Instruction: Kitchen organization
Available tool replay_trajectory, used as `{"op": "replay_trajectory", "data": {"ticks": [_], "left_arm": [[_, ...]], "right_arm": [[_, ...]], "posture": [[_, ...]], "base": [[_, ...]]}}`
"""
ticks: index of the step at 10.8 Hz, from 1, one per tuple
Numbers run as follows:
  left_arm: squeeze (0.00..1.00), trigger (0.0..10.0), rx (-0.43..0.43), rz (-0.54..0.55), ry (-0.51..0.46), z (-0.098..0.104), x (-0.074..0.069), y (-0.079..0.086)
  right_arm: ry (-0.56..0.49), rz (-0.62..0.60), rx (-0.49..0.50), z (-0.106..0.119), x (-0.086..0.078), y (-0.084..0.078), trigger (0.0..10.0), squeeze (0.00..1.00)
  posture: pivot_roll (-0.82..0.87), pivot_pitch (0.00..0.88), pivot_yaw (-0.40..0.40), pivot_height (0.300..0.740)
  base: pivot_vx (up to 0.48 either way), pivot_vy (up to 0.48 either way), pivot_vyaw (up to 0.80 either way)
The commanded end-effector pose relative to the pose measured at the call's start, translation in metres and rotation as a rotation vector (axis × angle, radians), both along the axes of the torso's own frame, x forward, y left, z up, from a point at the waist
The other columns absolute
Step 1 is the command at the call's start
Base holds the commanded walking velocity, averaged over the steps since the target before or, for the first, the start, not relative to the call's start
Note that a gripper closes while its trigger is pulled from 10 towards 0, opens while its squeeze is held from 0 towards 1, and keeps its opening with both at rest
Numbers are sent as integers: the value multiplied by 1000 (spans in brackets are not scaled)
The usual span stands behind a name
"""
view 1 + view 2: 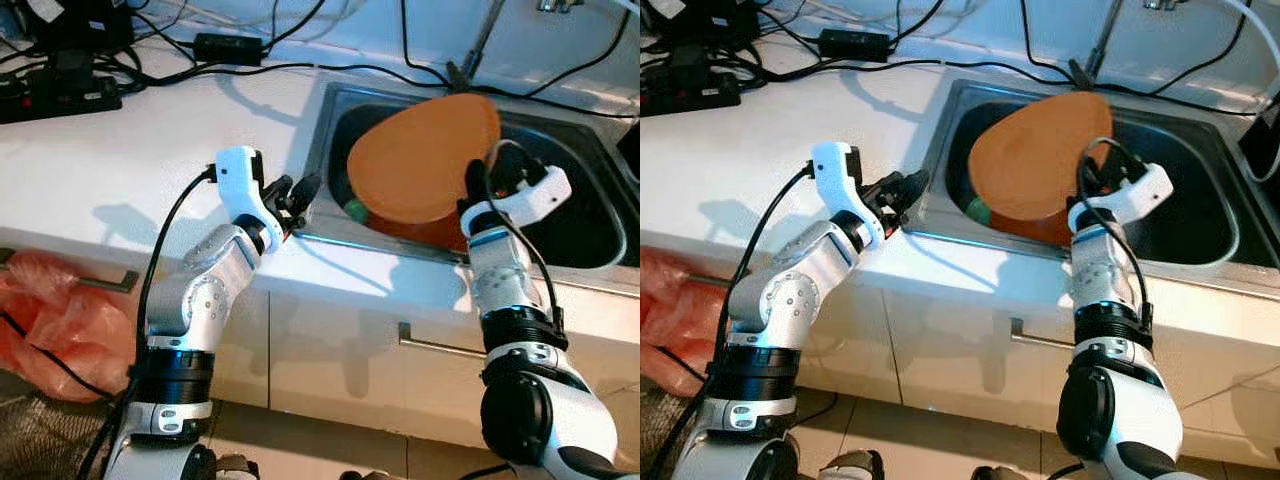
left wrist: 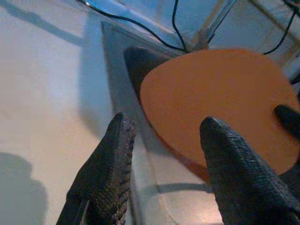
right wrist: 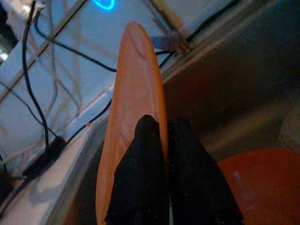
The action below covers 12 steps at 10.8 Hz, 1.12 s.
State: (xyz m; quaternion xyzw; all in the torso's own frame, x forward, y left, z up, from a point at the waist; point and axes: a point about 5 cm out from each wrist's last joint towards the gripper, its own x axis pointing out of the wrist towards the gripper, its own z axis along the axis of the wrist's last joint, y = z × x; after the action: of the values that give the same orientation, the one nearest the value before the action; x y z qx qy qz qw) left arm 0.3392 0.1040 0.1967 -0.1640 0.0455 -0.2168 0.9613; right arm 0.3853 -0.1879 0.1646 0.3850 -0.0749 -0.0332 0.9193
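We are lifting orange plate (image 1: 425, 155), tilted above sink (image 1: 590, 225) near its front edge, right gripper (image 1: 478, 190) pinching its rim. Left gripper (image 1: 297, 195) hovering, fingers spread, at sink's left rim. Next, likely: carrying plate clear, mindful of thin grip.

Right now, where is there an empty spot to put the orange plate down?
The white counter between the sink rim and the black cables is bare, left of the left gripper. The right gripper holds the orange plate over the sink, which is crowded: another orange dish and something green lie below.
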Motion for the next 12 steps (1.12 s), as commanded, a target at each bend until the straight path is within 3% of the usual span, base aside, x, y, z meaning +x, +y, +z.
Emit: {"op": "replay_trajectory", "data": {"ticks": [1,3,4,8,10,11,12], "left_arm": [[0,10000,53,0,-45,5,-2,-4],[0,10000,105,19,-73,6,-1,-4],[0,10000,150,35,-78,3,0,-4],[0,10000,186,56,-84,-3,0,-3],[0,10000,193,62,-79,-6,1,-3],[0,10000,195,64,-79,-6,1,-3],[0,10000,196,68,-78,-6,1,-3]], "right_arm": [[-25,-19,-87,5,0,-5,10000,0],[-14,-4,-180,2,0,0,10000,0],[3,16,-292,-2,-1,6,10000,0],[59,70,-377,-16,-3,18,10000,0],[111,106,-415,-28,-4,23,10000,47],[111,118,-413,-30,-6,25,10000,1000],[110,117,-413,-29,-5,25,10000,1000]], "posture": [[121,78,-79,740],[120,74,-79,740],[119,73,-79,740],[121,75,-81,740],[124,81,-83,740],[124,85,-84,740],[123,87,-85,740]], "base": [[0,0,0],[0,0,0],[0,0,0],[0,0,0],[0,0,0],[0,0,0],[0,0,0]]}}
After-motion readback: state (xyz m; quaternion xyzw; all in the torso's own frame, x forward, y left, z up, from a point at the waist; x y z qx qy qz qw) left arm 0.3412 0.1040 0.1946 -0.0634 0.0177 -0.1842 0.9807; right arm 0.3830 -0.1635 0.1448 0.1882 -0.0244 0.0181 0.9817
